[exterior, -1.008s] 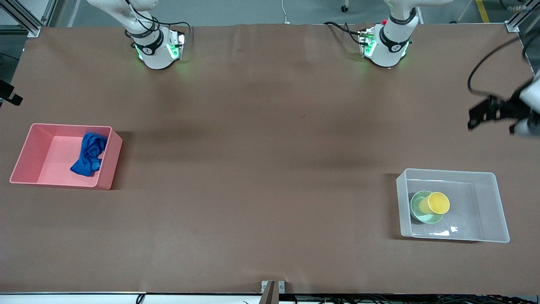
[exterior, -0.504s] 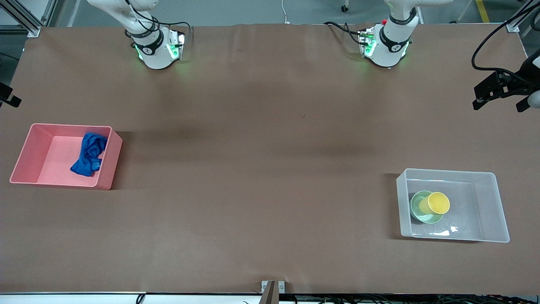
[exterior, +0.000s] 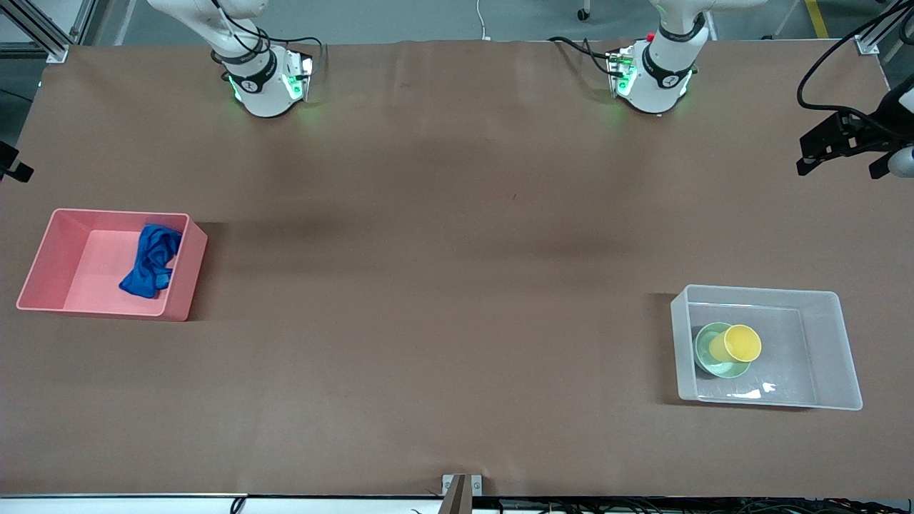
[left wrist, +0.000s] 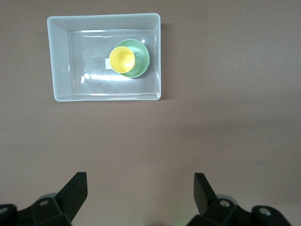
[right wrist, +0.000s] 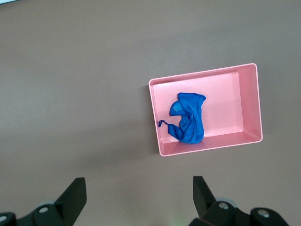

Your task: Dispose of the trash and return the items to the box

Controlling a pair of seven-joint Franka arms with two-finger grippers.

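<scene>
The blue rag (exterior: 150,260) lies in the pink bin (exterior: 43,250) at the right arm's end of the table; both show in the right wrist view, the rag (right wrist: 188,123) in the bin (right wrist: 249,101). The yellow cup (exterior: 741,343) sits in the mint-green bowl (exterior: 710,360) inside the clear bin (exterior: 828,343) at the left arm's end; the left wrist view shows the cup (left wrist: 122,60), bowl (left wrist: 140,59) and bin (left wrist: 59,61). My left gripper (exterior: 842,153) (left wrist: 140,188) is open and empty, high over bare table. My right gripper (right wrist: 139,188) is open and empty, over bare table.
Only a black tip of the right gripper (exterior: 13,164) shows at the front view's edge. The two arm bases (exterior: 264,78) (exterior: 653,75) stand along the table's edge farthest from the front camera. A small bracket (exterior: 460,485) sits at the edge nearest that camera.
My left gripper has moved up and away from the clear bin and steadied from a blur. The right gripper's tip has shifted slightly. Bins and contents have not moved.
</scene>
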